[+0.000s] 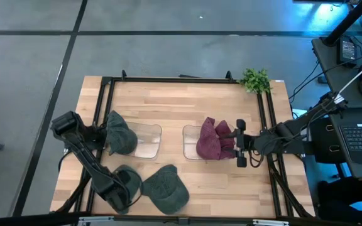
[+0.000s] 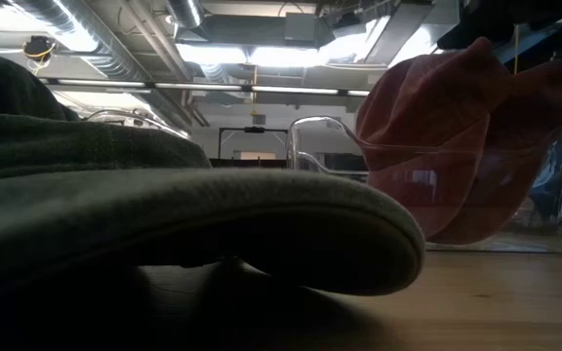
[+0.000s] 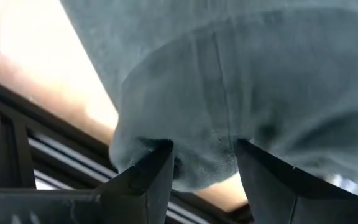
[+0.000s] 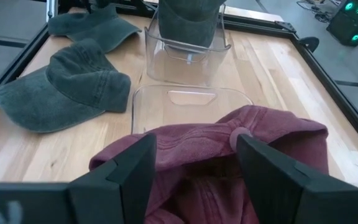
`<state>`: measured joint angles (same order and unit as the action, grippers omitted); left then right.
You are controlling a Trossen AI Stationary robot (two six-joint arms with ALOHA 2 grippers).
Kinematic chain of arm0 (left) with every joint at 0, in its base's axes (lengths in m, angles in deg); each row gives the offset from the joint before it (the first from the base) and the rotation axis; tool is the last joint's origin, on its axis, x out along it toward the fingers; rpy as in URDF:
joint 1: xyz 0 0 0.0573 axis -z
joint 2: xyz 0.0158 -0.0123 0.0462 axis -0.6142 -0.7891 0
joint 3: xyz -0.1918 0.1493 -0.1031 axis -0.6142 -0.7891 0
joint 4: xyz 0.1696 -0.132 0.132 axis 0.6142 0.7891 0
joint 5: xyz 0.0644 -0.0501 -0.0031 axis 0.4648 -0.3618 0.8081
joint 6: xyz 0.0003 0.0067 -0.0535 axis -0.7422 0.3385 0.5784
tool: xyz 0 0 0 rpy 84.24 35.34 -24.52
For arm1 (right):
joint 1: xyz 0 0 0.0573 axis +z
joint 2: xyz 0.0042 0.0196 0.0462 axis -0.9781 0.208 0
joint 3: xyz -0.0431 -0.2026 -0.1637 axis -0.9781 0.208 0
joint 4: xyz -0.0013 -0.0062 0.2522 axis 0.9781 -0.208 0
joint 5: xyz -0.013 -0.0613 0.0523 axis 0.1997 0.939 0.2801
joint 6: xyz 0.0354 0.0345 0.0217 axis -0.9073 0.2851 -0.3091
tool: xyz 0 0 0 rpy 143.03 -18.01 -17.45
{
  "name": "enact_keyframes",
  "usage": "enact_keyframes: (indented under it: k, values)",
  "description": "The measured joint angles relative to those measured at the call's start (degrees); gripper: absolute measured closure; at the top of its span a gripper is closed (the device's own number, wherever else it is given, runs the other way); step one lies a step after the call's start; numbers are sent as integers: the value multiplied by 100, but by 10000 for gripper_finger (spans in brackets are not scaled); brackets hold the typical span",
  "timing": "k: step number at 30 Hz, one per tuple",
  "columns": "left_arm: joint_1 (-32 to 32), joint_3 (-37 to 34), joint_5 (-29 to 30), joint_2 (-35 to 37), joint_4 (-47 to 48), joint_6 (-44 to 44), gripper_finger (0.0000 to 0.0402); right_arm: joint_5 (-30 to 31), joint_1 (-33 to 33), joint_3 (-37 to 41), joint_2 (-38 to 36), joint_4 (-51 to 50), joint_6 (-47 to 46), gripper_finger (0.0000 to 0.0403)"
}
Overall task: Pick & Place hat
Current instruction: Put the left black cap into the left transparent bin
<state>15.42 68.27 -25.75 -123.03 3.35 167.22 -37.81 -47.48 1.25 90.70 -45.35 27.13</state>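
The left claw (image 3: 201, 171) was part open at the fabric of a green hat (image 1: 126, 182) at the bench's (image 1: 168, 100) front-left corner. The right claw (image 4: 194, 168) hung released over the red hats (image 1: 213, 138) in the right clear bin (image 1: 190, 143). Likely step: reaching to grasp the green hat; next, carry it to the left bin (image 1: 148, 139). A plant (image 1: 255, 80) stood at the bench's far-right corner.

A light wooden table (image 1: 168, 100) stands on a grey floor (image 1: 30, 63) marked with dark lines. A small green plant (image 1: 255, 80) sits at one corner. Bright ceiling lights (image 2: 232, 54) and ducts (image 2: 86, 34) run overhead.
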Motion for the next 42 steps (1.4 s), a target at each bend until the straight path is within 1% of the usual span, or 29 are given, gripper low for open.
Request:
enact_keyframes:
  k: [7, 11, 13, 17, 25, 27, 31, 34, 40, 42]
  values:
    - [-11, 4, -71, -716, -44, -577, 231, 0, 0, 0, 269, 23, 37, 182]
    - [-90, 26, -201, -923, -52, -921, 232, 0, 1, 0, 298, 57, 43, 182]
    - [-128, 22, -200, -982, -86, -1117, 239, 0, -1, 0, 298, 81, 76, 182]
    - [-169, 26, -211, -1027, -154, -1393, 275, 0, 1, 0, 298, 109, 170, 182]
    - [-184, 26, -205, -1039, -227, -1535, 384, 0, 0, 0, 298, 109, 175, 182]
    - [-204, 19, -248, -1020, -226, -1637, 391, 0, 0, 0, 298, 109, 175, 182]
    - [-345, -28, -534, -820, -226, -1807, 393, 0, 1, 0, 298, 109, 177, 182]
    - [-485, -43, -424, -441, -213, -1728, 395, 2, 1, 0, 298, 111, 194, 182]
    - [-756, -26, 110, 560, -256, -1399, 396, 2, 1, 0, 298, 215, 300, 182]
    - [-807, -24, 158, 908, -290, -1310, 397, 2, 1, 0, 298, 248, 323, 182]
